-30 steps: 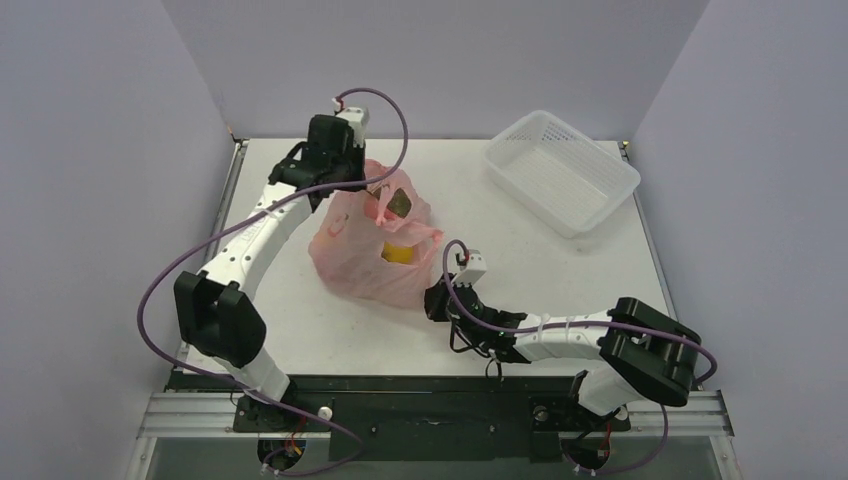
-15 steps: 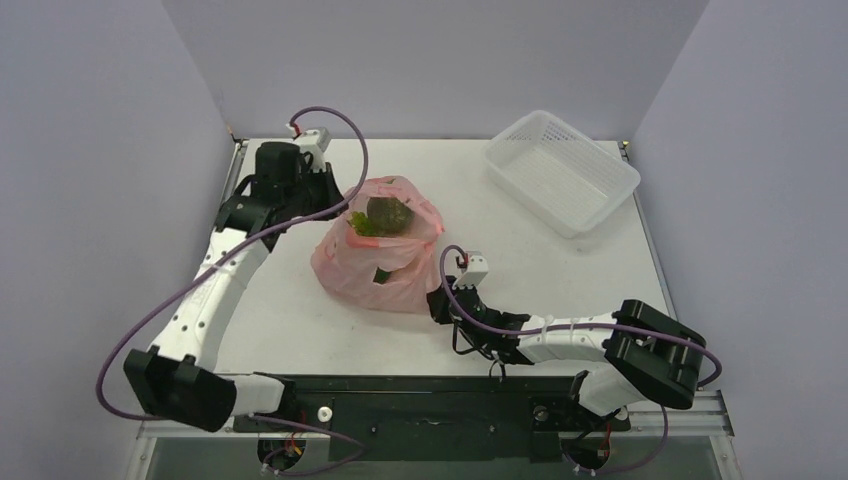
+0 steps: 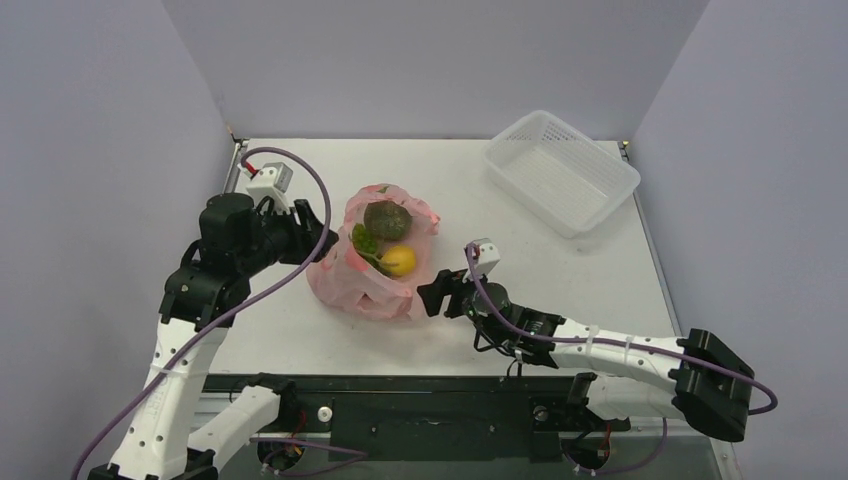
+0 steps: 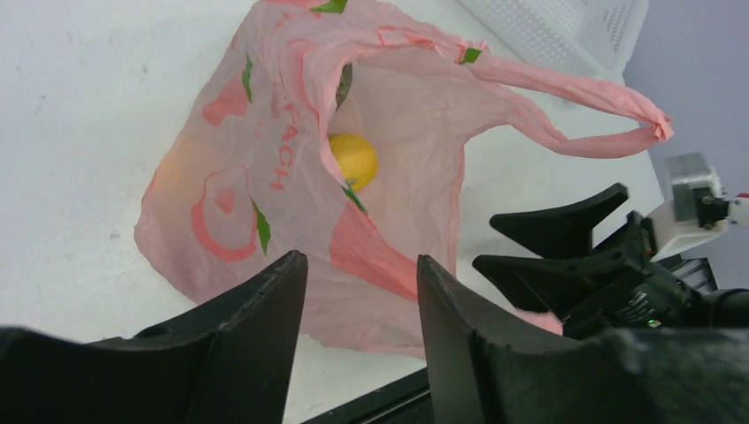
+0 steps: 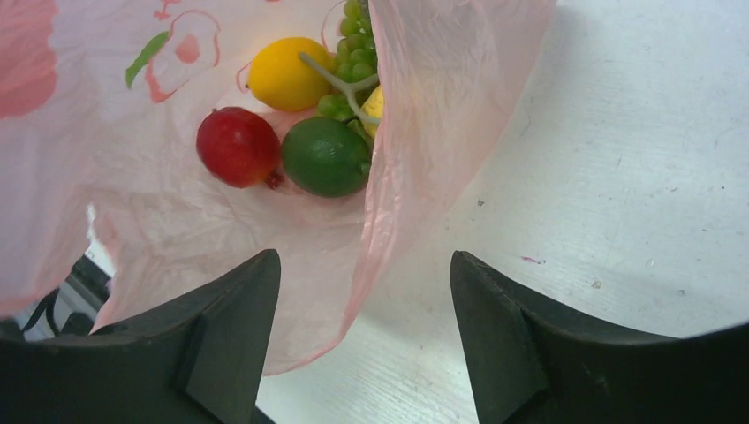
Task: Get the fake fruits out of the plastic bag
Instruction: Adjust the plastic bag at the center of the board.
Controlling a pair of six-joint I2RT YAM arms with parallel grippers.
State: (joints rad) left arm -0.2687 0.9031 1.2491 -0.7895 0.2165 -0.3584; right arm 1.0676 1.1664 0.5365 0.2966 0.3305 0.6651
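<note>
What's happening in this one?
A pink plastic bag sits open on the table. The left gripper, open, hovers by the bag's left side; the right gripper, also open, sits at its near-right edge. Neither holds anything. The melon, lemon, red fruit and dark green oval all lie inside the bag; no fruit is out yet.

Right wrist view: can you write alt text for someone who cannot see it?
A translucent pink plastic bag lies open toward the camera, showing a red round fruit, a dark green oval, a yellow lemon and a green grape bunch inside. The right gripper, jaws open, frames the bag's edge from below; white table at right.
</note>
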